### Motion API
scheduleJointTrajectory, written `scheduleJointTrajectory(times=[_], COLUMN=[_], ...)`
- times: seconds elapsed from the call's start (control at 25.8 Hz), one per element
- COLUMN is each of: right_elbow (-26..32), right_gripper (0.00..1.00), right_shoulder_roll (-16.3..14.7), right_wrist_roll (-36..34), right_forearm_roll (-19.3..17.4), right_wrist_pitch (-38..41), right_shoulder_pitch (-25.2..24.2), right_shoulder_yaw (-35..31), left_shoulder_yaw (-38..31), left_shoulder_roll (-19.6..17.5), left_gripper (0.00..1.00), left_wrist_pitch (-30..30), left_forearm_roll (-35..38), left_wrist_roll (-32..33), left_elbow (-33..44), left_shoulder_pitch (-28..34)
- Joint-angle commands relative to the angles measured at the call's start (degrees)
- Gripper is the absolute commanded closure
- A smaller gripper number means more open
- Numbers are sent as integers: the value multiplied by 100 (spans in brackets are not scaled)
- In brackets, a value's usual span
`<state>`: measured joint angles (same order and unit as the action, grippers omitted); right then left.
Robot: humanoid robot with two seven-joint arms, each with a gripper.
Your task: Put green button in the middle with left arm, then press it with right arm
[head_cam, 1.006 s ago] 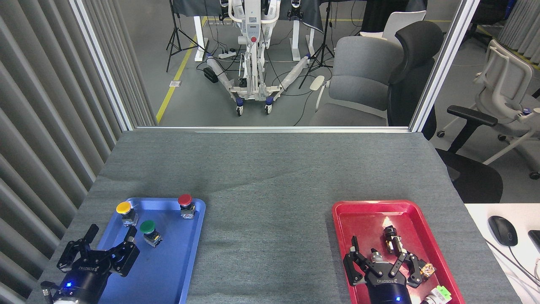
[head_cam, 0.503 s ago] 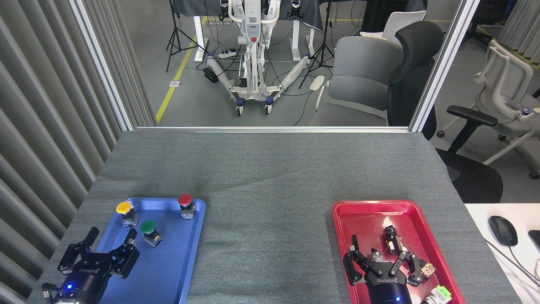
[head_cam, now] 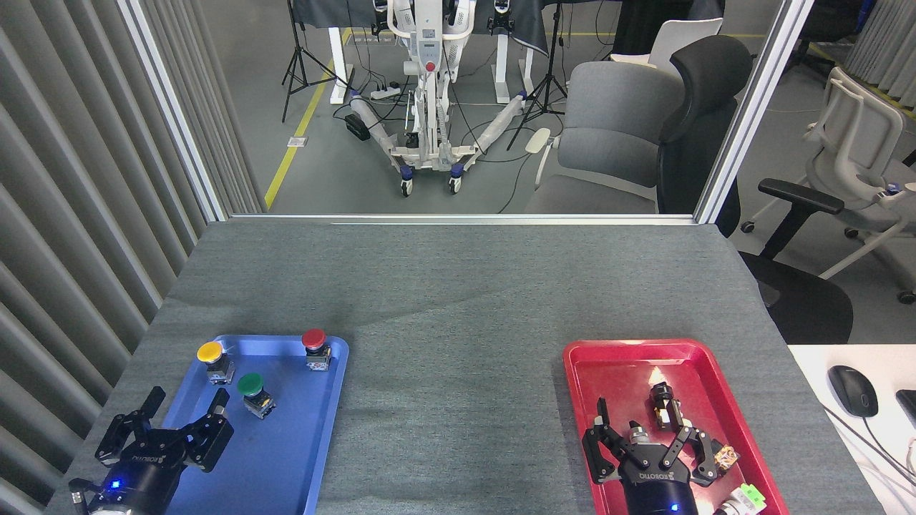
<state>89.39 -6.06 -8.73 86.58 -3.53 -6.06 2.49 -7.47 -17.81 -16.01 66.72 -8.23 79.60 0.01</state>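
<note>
Hovering at the near left corner of the blue tray point(head_cam: 325, 429), my left claw point(head_cam: 182, 404) is released; right claw point(head_cam: 647, 436) likewise. Beyond it, the green button point(head_cam: 250, 387) sits upright in the tray: I advise straddling its square body.

Three buttons point(head_cam: 252, 390) sat in the tray point(head_cam: 286, 458) at the table's point(head_cam: 458, 286) near-left corner; another tray point(head_cam: 615, 365) lay near-right.

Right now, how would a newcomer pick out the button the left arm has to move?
Find the blue tray at the table's near left. Three buttons stand at its far end; the green button is the nearest, between the yellow button and the red button. Only its cap is green.
</note>
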Motion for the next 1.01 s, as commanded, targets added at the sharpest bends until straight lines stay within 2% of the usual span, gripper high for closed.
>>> scheduleJointTrajectory(times=[0.0, 0.31, 0.5, 0.7, 0.97], right_elbow=[8, 8, 34, 52, 157], right_gripper=[0, 0, 0, 0, 0], right_shoulder_roll=[87, 280, 298, 280, 245], right_wrist_roll=[-6, 3, 12, 12, 12], right_forearm_roll=[17, 201, 236, 228, 228], right_wrist_pitch=[-16, -25, -7, 10, 19], right_shoulder_pitch=[8, 35, 87, 79, 8], right_shoulder_yaw=[15, 15, 6, 6, 6], left_shoulder_yaw=[0, 0, 0, 70, 685], left_shoulder_roll=[-3, -12, -12, 14, 32], left_gripper=[1, 1, 1, 1, 1], left_wrist_pitch=[1, 10, 10, -8, -61], left_forearm_roll=[-1, 8, 8, 17, 26], left_wrist_roll=[6, -12, -12, -21, -249], left_elbow=[-15, -138, -225, -955, -1843], left_shoulder_pitch=[-9, -9, -18, -167, -624])
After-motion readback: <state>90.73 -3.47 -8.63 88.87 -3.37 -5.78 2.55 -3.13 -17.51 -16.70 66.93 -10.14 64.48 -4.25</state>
